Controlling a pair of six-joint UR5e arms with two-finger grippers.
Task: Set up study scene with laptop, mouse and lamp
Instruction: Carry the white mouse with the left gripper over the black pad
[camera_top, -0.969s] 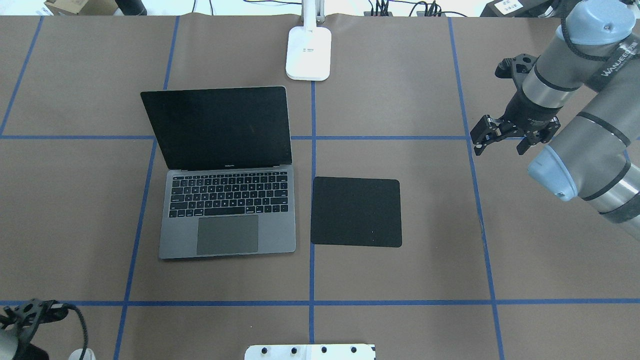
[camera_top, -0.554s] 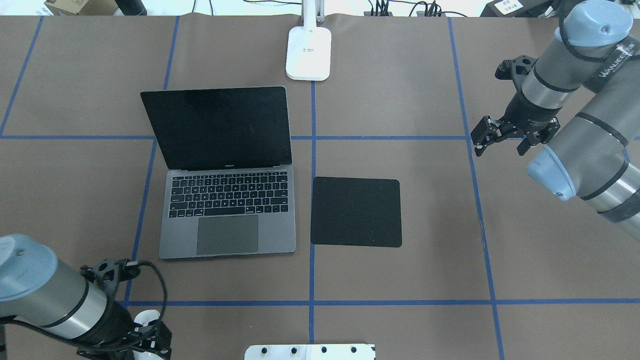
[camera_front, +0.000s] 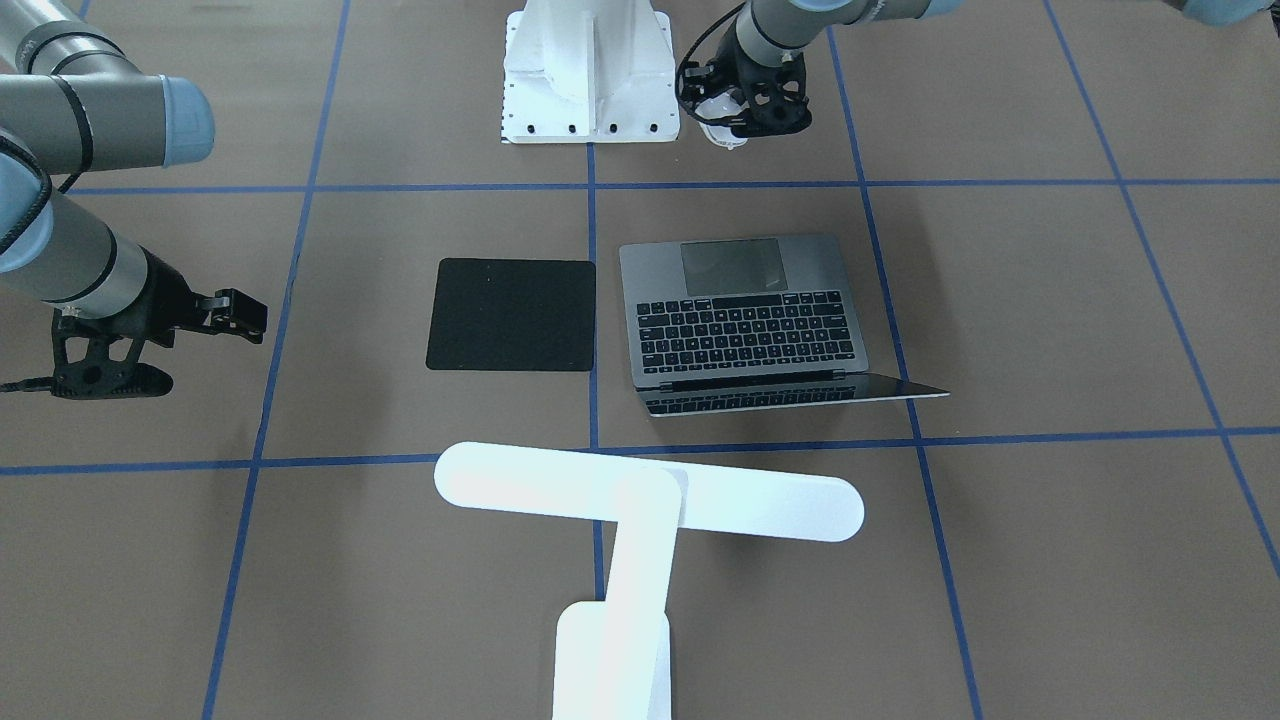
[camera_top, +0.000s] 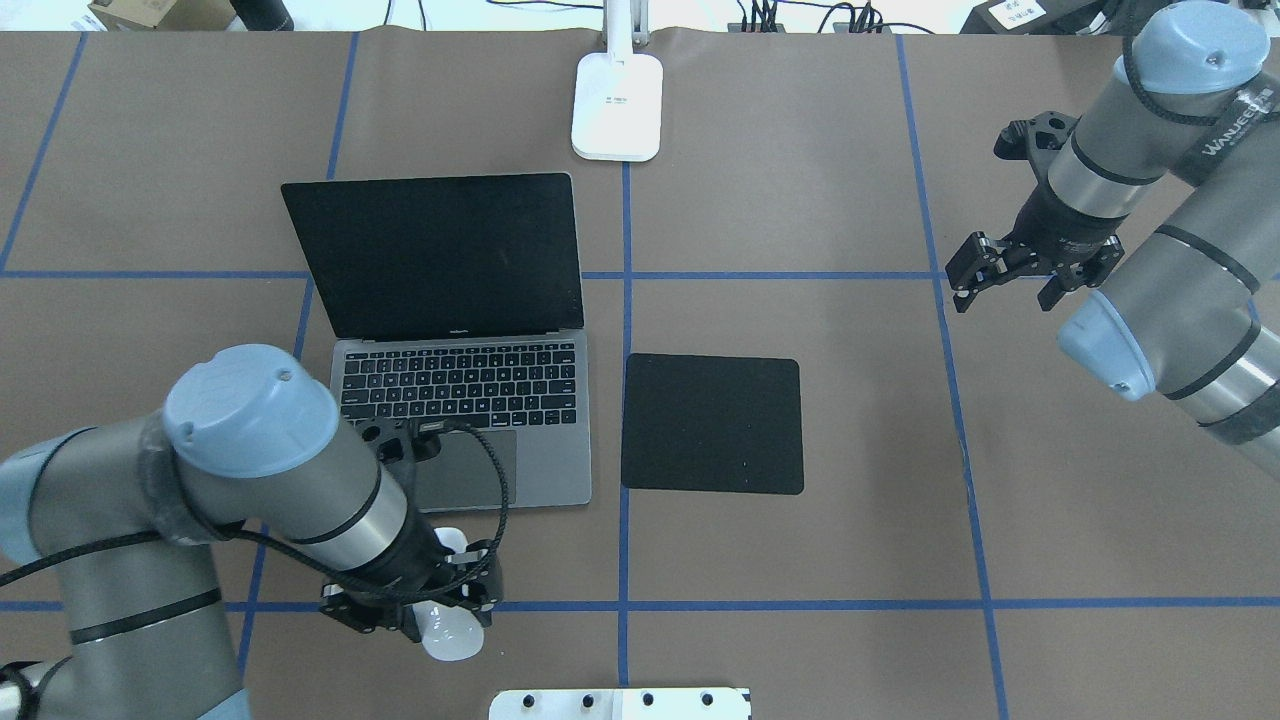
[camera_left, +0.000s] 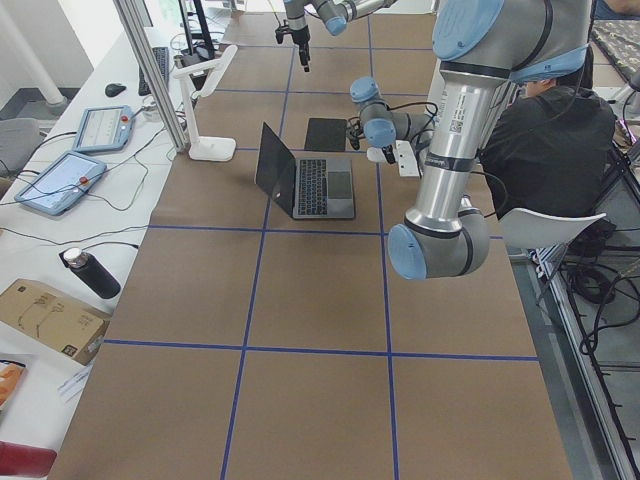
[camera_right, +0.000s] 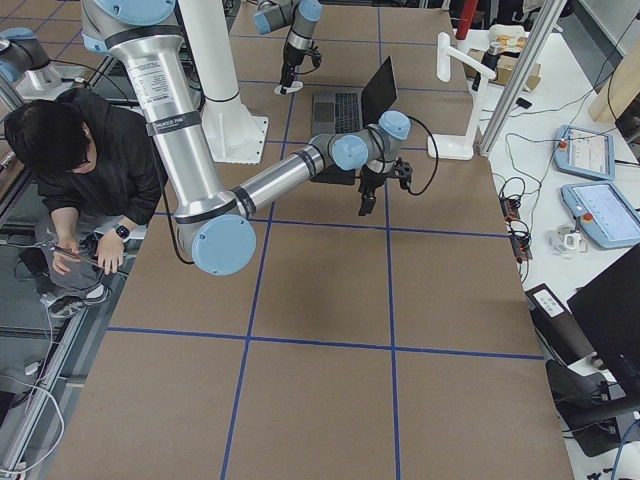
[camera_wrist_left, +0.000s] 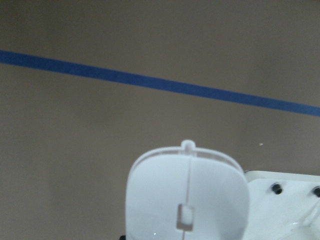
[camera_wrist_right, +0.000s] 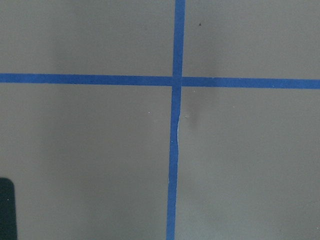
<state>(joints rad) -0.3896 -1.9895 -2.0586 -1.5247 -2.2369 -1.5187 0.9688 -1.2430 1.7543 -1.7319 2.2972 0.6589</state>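
Note:
The grey laptop (camera_top: 460, 385) stands open left of centre, its dark screen up; it also shows in the front view (camera_front: 745, 320). My left gripper (camera_top: 440, 598) is shut on the white mouse (camera_top: 452, 635) just off the middle of the laptop's near edge, over the blue tape line. The front view shows the same gripper (camera_front: 745, 120) and mouse (camera_front: 722, 137), and the mouse fills the bottom of the left wrist view (camera_wrist_left: 187, 195). The white lamp (camera_front: 650, 490) stands at the far edge, its base (camera_top: 617, 105) behind the laptop. My right gripper (camera_top: 1005, 285) is open and empty at the right, also seen in the front view (camera_front: 235, 312).
A flat black square pad (camera_top: 712, 423) lies right of the laptop, also in the front view (camera_front: 512, 315). The white bolted pedestal (camera_top: 620, 703) sits at the near edge, close to the mouse. Blue tape lines cross the brown table. A person sits beside the table in the side views.
My left arm has swung in from the lower left corner toward the right, carrying the mouse up to the middle of the laptop's near edge. The right arm has barely moved.

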